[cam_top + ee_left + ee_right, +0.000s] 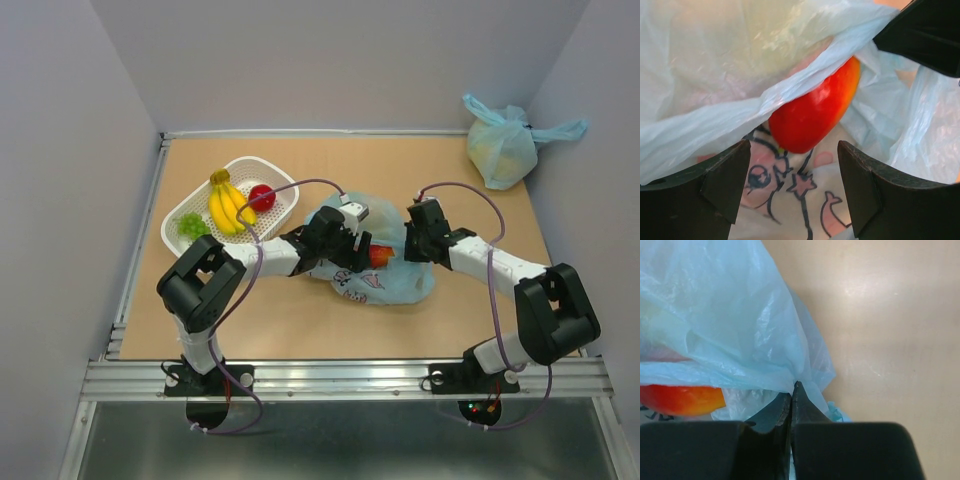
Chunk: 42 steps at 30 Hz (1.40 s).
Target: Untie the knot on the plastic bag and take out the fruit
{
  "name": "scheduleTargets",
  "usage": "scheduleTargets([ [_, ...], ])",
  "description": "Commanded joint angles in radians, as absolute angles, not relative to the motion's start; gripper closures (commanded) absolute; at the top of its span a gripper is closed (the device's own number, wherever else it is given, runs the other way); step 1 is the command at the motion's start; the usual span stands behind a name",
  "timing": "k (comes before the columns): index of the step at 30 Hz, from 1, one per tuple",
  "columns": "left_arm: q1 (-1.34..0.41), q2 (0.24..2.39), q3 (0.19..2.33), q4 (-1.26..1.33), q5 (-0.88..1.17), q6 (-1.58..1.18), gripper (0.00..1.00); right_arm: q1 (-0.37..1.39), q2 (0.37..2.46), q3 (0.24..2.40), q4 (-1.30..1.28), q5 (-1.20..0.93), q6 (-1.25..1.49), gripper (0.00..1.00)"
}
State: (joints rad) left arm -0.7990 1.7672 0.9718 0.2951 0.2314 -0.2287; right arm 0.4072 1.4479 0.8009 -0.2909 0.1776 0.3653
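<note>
The cartoon-printed light blue plastic bag (395, 283) lies open at the table's middle; no knot shows. An orange-red fruit (381, 255) sits at its mouth, half under a fold in the left wrist view (812, 115). My left gripper (794, 187) is open, its jaws spread just short of the fruit, above the printed film (790, 200). My right gripper (791, 390) is shut on the bag's film (740, 330) and holds its edge up. The fruit shows at the left of the right wrist view (682, 398). A banana bunch (226, 206), red apple (262, 196) and green grapes (191, 225) lie in a basket.
The white basket (272, 228) stands at the back left. A plain tied light blue bag (503, 148) with something yellowish inside sits in the back right corner. The table's raised rim (140, 250) runs along the left.
</note>
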Motion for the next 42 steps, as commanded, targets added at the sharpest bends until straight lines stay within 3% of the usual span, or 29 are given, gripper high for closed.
scheduleTargets([
  [1,-0.808,1.782,1.023,0.310,0.227,-0.235,0.19,0.411,1.424,0.762,-0.307,0.292,0.416,0.99],
  [19,-0.870,1.934,1.189,0.313,0.249,-0.038,0.19,0.417,1.428,0.755,-0.301,0.175,0.423,0.99],
  [25,-0.896,1.951,1.184,0.267,0.236,-0.012,0.24,0.416,1.425,0.756,-0.301,0.184,0.426,1.00],
  [28,-0.899,1.922,1.174,0.242,0.232,-0.011,0.36,0.416,1.431,0.759,-0.299,0.202,0.433,1.00],
  [30,-0.897,1.898,1.164,0.229,0.226,-0.009,0.58,0.416,1.431,0.755,-0.301,0.230,0.434,1.00],
  [31,-0.897,1.864,1.151,0.221,0.221,-0.011,0.77,0.416,1.428,0.753,-0.301,0.242,0.431,1.00],
  [33,-0.897,1.826,1.140,0.213,0.212,-0.011,0.88,0.416,1.419,0.747,-0.302,0.282,0.426,0.99],
  [42,-0.894,1.588,1.095,0.106,0.270,-0.005,0.92,0.414,1.404,0.744,-0.328,0.394,0.423,1.00],
])
